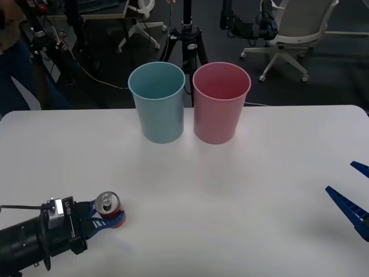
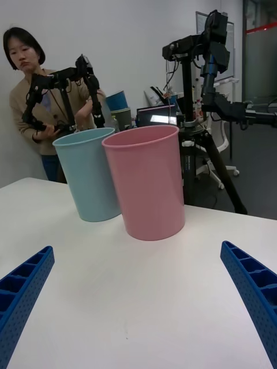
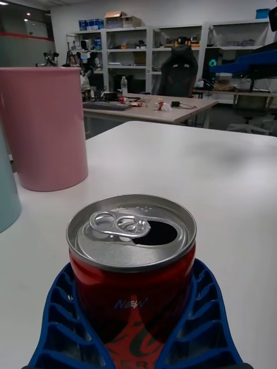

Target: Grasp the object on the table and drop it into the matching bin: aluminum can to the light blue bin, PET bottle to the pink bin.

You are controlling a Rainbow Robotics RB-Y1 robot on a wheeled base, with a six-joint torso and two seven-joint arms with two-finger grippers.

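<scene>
1. My left gripper (image 1: 110,218) is pinching the aluminum can (image 1: 108,208); can upright on the table (image 1: 230,190), near-left corner.
2. Light blue bin (image 1: 157,104) lies ahead and to the right of it; pink bin (image 1: 221,104) just beyond.
3. My right gripper (image 1: 351,193) is spread, idle at the right edge.

**Can at lower left, bins at upper centre**

On the counter (image 1: 259,173), two bins stood side by side at the upper centre of the front frame: the light blue bin (image 1: 157,102) to the left, the pink bin (image 1: 221,103) just beside it on the right. The aluminum can (image 1: 108,208) stood upright at lower left, well apart from both, between the left gripper's (image 1: 109,212) fingers. The right gripper (image 1: 354,193) sat at the lower right edge.
</scene>
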